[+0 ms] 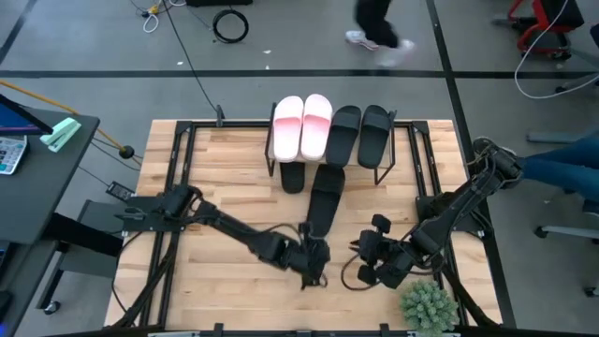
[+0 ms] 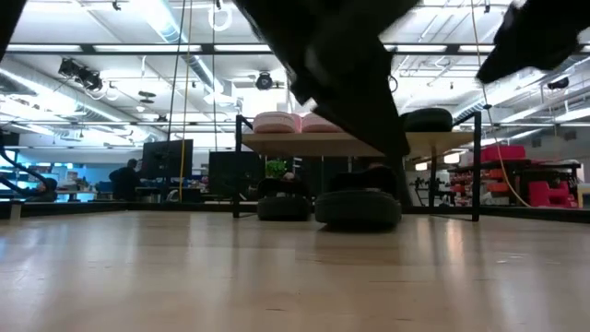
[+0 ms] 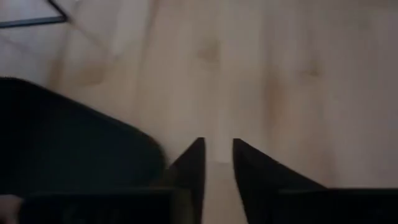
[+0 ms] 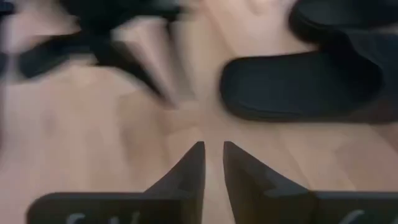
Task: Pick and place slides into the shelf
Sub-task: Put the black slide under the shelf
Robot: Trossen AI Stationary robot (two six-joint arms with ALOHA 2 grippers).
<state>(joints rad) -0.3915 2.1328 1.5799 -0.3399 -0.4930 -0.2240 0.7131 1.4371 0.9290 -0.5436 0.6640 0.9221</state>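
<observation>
Slides (image 1: pixel 301 126) fill the shelf (image 1: pixel 386 167) at twelve o'clock; left gripper (image 1: pixel 313 262), fingers nearly closed and empty, nears a black slide (image 1: pixel 326 198) awaiting placement; right gripper (image 1: pixel 372 255) moves, fingers narrowly parted.

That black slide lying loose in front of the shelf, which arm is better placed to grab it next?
Left, probably. The left gripper sits right at the near end of the loose black slide, while the right gripper moves farther off to the side, with nothing between its fingers.

Four slides (image 1: pixel 329 129) atop shelf (image 1: pixel 386 174), seemingly
</observation>
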